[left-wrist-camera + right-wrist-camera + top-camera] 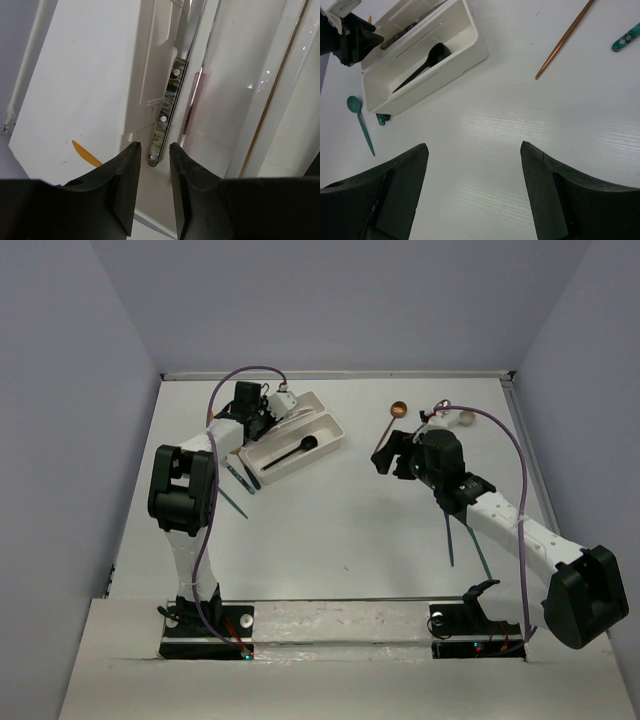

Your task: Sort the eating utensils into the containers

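The white desk (340, 530) carries two white trays (318, 454) side by side at the far left, with a teal spoon (362, 125) just near-left of them. A copper spoon (398, 410) and a cream spoon (466, 419) lie at the far right. Two slim teal utensils (450, 540) lie nearer, right of centre.

Upper left of the top view, the trays (322, 450) showed plain white, a black spoon (308, 444) dark against one. In the left wrist view, the knife handle (167, 110) was marbled grey, black and cream, pale rivets dotted along it, and an orange sliver (86, 155) sat lower left. Right wrist view: teal spoon (361, 120) at left, copper handle (565, 40) upper right, teal-mottled handle (626, 39) at the edge. Cables (505, 440) ran purple.
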`<move>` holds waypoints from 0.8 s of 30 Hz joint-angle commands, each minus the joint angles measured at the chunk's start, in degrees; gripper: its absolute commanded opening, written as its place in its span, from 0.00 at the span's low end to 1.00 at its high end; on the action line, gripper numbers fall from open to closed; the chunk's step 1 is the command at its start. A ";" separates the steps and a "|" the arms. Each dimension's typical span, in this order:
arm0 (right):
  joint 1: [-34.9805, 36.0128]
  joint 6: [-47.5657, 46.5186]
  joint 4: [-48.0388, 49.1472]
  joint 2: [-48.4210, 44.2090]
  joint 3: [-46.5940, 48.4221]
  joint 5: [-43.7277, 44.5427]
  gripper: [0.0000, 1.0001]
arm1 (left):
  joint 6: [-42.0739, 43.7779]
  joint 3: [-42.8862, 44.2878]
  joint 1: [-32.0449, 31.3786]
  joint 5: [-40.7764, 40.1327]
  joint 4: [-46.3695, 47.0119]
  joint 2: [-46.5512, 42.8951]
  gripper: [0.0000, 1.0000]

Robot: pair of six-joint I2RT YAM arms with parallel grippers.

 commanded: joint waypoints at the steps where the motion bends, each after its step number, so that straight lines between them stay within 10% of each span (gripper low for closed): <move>1: -0.83 -1.79 0.25 -2.69 0.10 1.56 0.80 | -1.20 1.16 -0.23 -0.58 1.89 -1.50 0.43; 24: -17.70 -3.63 -7.31 -3.75 -5.17 -2.39 0.87 | -19.22 9.34 -1.81 5.30 -13.32 -15.21 0.55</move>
